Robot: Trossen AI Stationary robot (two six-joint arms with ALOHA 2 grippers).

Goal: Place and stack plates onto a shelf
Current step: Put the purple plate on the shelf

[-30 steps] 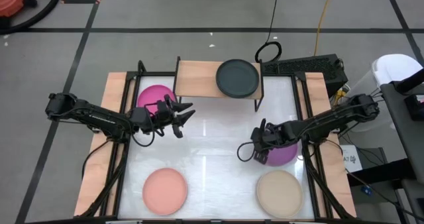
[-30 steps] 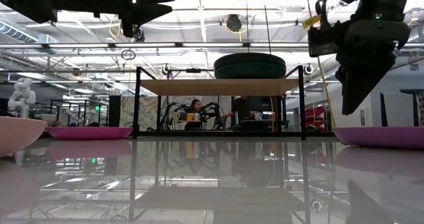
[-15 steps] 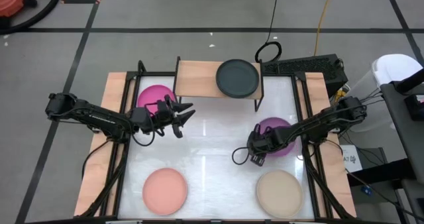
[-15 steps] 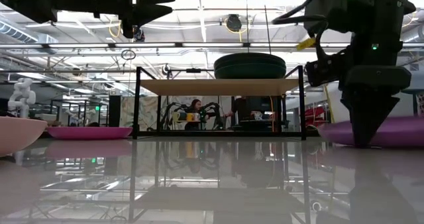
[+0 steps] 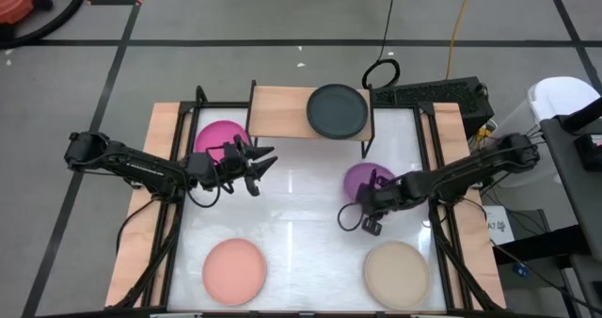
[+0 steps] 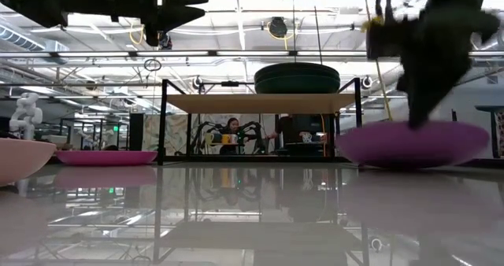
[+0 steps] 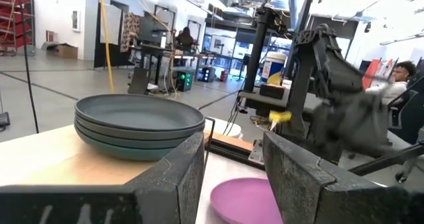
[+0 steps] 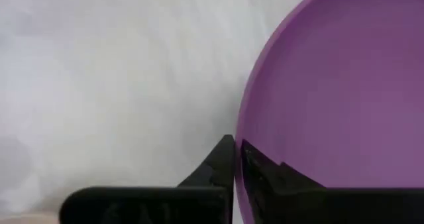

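Observation:
The purple plate [image 5: 367, 179] is right of the table's middle, in front of the shelf [image 5: 282, 111]; it also shows in the low view [image 6: 413, 144]. My right gripper [image 5: 369, 198] is shut on its near rim. A stack of dark plates [image 5: 336, 111] rests on the shelf's right half and shows in the left wrist view [image 7: 139, 124]. My left gripper [image 5: 259, 165] is open and empty, in the air right of the magenta plate [image 5: 219, 137], which lies on the table. The salmon plate [image 5: 234, 271] and the beige plate [image 5: 397, 273] lie near the front edge. My right gripper pinches the purple plate's rim [image 8: 246, 159] on its near side, one finger inside the plate and one outside. The fingers come from above, pointing down. The plate looks tilted with the held rim raised; I cannot tell whether its far rim touches the table.
The shelf's black legs [image 6: 163, 124] stand at the table's far edge, with bare board [image 5: 277, 111] left of the dark stack. Wooden side boards and black frame rails [image 5: 169, 214] run along both table sides. People sit in the room behind [image 6: 231, 132].
My right gripper went down onto the purple plate's near rim and took hold. It then moved toward the table's left and far edges, and the plate came with it from the right side toward the shelf's front, its held rim now higher.

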